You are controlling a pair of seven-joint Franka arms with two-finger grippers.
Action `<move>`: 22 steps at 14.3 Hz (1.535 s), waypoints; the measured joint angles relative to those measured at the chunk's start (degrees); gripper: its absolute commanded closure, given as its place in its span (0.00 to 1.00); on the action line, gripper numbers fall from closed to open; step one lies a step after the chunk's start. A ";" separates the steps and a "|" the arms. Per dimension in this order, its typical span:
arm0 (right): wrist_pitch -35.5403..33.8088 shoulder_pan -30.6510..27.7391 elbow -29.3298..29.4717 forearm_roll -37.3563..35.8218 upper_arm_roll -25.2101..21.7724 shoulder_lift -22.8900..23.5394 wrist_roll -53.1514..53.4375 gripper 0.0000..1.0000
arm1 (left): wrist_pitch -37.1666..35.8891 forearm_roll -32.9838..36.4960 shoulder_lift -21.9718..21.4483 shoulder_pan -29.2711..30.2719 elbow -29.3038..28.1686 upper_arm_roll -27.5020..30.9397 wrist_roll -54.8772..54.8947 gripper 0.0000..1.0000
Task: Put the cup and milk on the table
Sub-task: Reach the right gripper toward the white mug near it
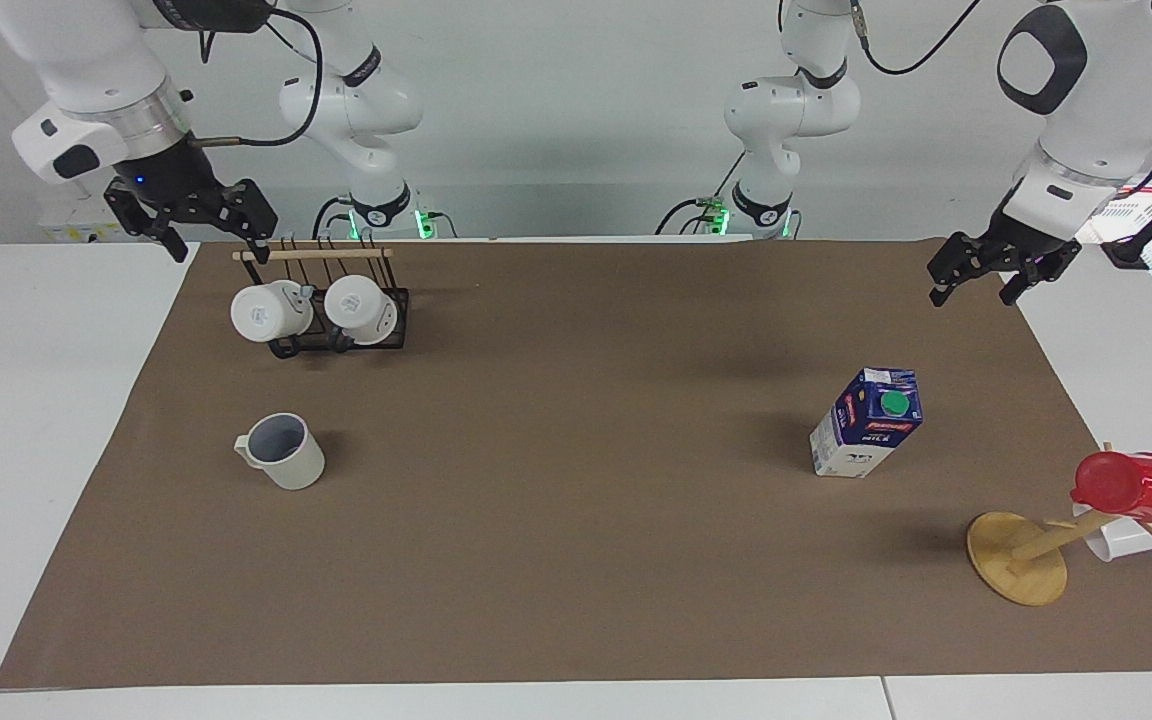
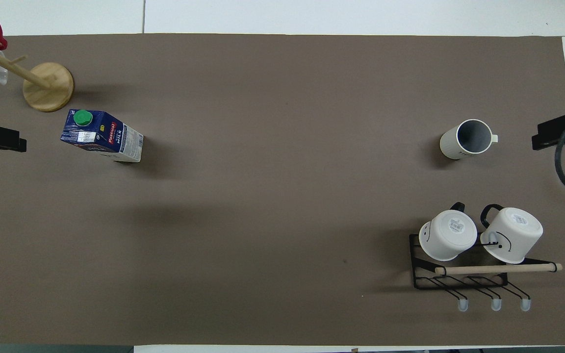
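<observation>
Already the cup (image 1: 281, 451) at frame left and the milk (image 1: 867, 422) at frame right stood on the counter (image 1: 576, 560), so both pincers, left pincer (image 1: 1002, 270) and right pincer (image 1: 191, 215), hung released above.

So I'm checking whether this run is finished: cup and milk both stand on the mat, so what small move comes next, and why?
Probably moving the right gripper to the white cup to grasp it. The cup and the milk both stand upright on the table, untouched. The left gripper and right gripper hang open and empty above the mat's ends, so I'd bring the right one down to the cup.
</observation>
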 measured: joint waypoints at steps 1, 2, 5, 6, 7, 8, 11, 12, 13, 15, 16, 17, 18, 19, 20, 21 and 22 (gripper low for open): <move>0.00 0.00 0.00 0.00 0.00 0.00 0.00 0.00 | 0.00 0.00 0.00 0.00 0.00 0.00 0.00 0.00; 0.00 0.00 0.00 0.00 0.00 0.00 0.00 0.00 | 0.00 0.00 0.00 0.00 0.00 0.00 0.00 0.00; 0.03 0.00 0.00 0.00 0.00 0.00 0.00 0.00 | 0.00 0.00 0.00 0.00 0.00 0.00 0.00 0.00; 0.04 0.00 -0.03 0.00 0.00 0.00 0.00 0.00 | 0.00 0.00 0.00 0.00 0.00 0.00 0.00 0.00; 0.33 0.00 -0.20 0.00 0.00 -0.02 0.00 0.00 | 0.00 0.00 0.00 0.00 0.00 0.00 0.00 0.00; 1.27 0.00 -0.71 0.00 0.00 -0.10 0.00 0.00 | 0.00 0.00 0.00 0.00 0.00 0.00 0.00 0.00; 9.74 -0.02 -6.49 0.00 0.00 -1.02 0.00 0.00 | 0.00 0.00 0.00 0.00 0.00 0.00 0.00 0.00; 13.65 -0.06 -9.45 0.00 -0.02 -1.19 0.00 0.00 | 0.00 0.00 0.00 0.00 0.00 0.00 0.00 0.00; 17.37 -0.09 -12.31 0.00 -0.06 -1.08 -0.15 0.00 | 0.00 0.00 0.00 0.00 0.00 0.00 0.00 0.00; 23.78 -0.12 -16.63 0.00 -0.10 0.50 -1.33 0.00 | 0.00 0.00 0.00 0.00 0.00 0.00 0.00 0.00; 26.82 -0.13 -17.78 0.00 -0.11 1.99 -1.99 0.00 | 0.00 0.00 0.00 0.00 0.00 0.00 0.00 0.00; 29.65 -0.13 -18.59 0.00 -0.11 3.60 -2.79 0.00 | 0.00 0.00 0.00 0.00 0.00 0.00 0.00 0.00; 32.47 -0.12 -19.49 0.00 -0.11 5.11 -4.09 0.00 | 0.00 0.00 0.00 0.00 0.00 0.00 0.00 0.00; 35.80 -0.12 -20.99 0.00 -0.11 6.36 -5.61 0.00 | 0.00 0.00 0.00 0.00 0.00 0.00 0.00 0.00; 39.08 -0.12 -23.00 0.00 -0.10 7.14 -6.77 0.00 | 0.00 0.00 0.00 0.00 0.00 0.00 0.00 0.00; 41.76 -0.09 -25.16 0.01 -0.09 7.54 -7.41 0.00 | 0.00 0.00 0.00 0.00 0.00 0.00 0.00 0.00; 43.82 -0.03 -27.32 0.01 -0.06 7.65 -7.82 0.00 | 0.00 0.00 0.00 0.00 0.00 0.00 0.00 0.00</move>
